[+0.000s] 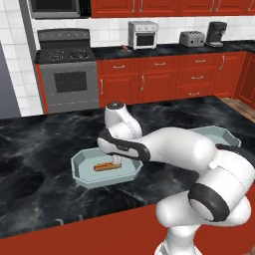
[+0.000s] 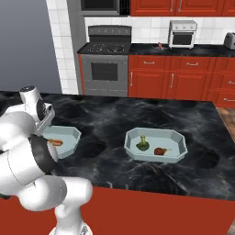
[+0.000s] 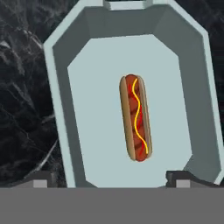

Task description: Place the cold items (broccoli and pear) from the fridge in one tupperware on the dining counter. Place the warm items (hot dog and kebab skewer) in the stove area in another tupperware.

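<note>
The gripper (image 3: 109, 179) is held with jaws apart and empty above the left tupperware (image 3: 59, 109); the hot dog (image 3: 136, 117) is seen lying flat at its centre, clear of every wall; bare floor is left toward 9 and 3 o'clock.

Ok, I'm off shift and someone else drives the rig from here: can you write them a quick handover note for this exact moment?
Gripper: open, holding nothing, above the left tupperware on the dining counter.
Hot dog: lying flat in that tupperware, free of the fingers.
Broccoli and pear: both in the other tupperware on the same counter.
Kebab skewer: probably the small reddish thing on the back counter beside the stove, too small to be sure.
Done: cold items, hot dog.
Left: fetch the skewer and put it with the hot dog.
</note>
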Available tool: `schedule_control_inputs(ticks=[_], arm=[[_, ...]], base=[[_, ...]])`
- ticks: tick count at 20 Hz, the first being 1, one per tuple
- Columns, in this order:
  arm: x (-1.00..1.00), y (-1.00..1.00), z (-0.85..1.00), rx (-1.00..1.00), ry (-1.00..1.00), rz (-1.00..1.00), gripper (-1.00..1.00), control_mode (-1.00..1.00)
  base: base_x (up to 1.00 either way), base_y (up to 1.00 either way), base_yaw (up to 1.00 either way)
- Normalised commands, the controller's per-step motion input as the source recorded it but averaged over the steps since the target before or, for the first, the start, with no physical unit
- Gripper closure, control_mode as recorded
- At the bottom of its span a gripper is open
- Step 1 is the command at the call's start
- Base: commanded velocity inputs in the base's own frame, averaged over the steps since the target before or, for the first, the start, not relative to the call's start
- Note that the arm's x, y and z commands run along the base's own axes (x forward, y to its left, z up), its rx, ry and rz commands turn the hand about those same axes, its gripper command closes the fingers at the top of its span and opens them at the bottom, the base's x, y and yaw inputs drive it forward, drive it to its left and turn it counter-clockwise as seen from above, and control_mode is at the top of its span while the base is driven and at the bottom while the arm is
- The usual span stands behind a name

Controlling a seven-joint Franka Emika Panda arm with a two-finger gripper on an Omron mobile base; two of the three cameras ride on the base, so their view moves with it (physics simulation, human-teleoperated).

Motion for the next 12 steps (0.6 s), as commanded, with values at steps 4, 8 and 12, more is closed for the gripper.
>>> schedule_control_inputs(ticks=[4, 8, 12], arm=[[-0.77, -0.3, 0.46, 0.07, 0.0, -0.63, -1.0, -1.0], [-0.88, -0.51, 0.44, 0.21, 0.0, -0.69, -1.0, -1.0], [-0.98, -0.66, 0.49, 0.26, 0.0, -0.55, -1.0, -1.0]], base=[[0.0, 0.0, 0.0], [0.0, 0.0, 0.0], [0.0, 0.0, 0.0]])
